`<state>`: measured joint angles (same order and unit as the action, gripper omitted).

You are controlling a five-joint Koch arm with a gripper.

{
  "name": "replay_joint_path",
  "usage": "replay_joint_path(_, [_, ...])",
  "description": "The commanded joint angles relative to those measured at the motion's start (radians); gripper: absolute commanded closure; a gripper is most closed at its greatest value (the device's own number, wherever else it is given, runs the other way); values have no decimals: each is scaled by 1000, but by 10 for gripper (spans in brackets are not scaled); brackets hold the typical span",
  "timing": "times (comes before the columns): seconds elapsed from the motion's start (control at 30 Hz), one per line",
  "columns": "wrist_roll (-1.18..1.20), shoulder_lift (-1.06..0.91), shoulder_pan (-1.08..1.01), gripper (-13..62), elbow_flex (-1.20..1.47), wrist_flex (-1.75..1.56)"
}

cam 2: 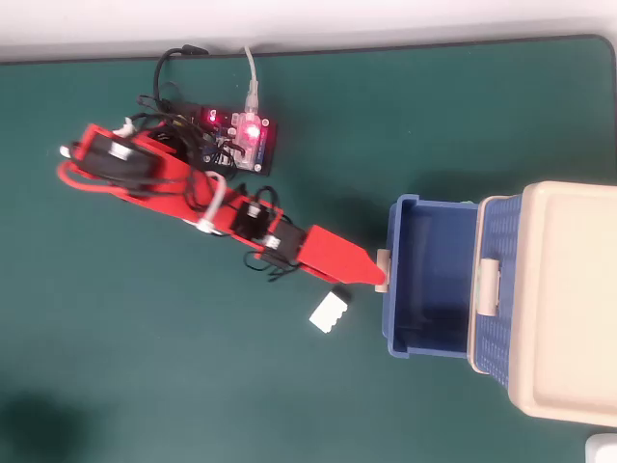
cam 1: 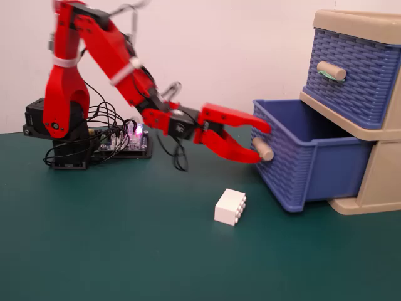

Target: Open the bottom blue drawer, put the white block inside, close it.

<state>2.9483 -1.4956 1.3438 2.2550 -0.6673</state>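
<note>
The bottom blue drawer [cam 1: 294, 172] stands pulled out of the beige cabinet [cam 1: 383, 179], and its inside looks empty in the overhead view [cam 2: 429, 275]. My red gripper [cam 1: 263, 143] is at the drawer's beige handle [cam 1: 264, 150], with one jaw above it and one below, spread wider than the handle. In the overhead view the gripper [cam 2: 376, 278] reaches the handle [cam 2: 383, 262]. The white block [cam 1: 230, 207] lies on the green table with its studs sideways, below and in front of the gripper, apart from it; it also shows in the overhead view [cam 2: 330, 311].
The upper blue drawer [cam 1: 354, 75] is shut, and its handle [cam 1: 331, 71] has a green bit. The arm's base [cam 1: 59, 125] and a lit controller board [cam 1: 128, 139] with cables stand at the back left. A white wall runs behind the table.
</note>
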Motion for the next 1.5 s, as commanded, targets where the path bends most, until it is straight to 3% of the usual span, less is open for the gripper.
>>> replay_joint_path(0.0, [17,-215,12,145,21,121])
replay_joint_path(0.13, [20,-529,-15,149,-9,747])
replay_joint_path(0.23, [20,-617,-95,149,-204,1258])
replay_joint_path(0.33, [20,-499,-189,151,-486,1678])
replay_joint_path(0.47, [15,-202,-245,149,-811,1937])
replay_joint_path(0.67, [17,127,-284,152,-1071,2020])
replay_joint_path(0.9, [20,339,-284,151,-1212,2016])
replay_joint_path(1.17, [21,505,-275,150,-1368,2017])
replay_joint_path(1.47, [21,528,-242,152,-1361,2026])
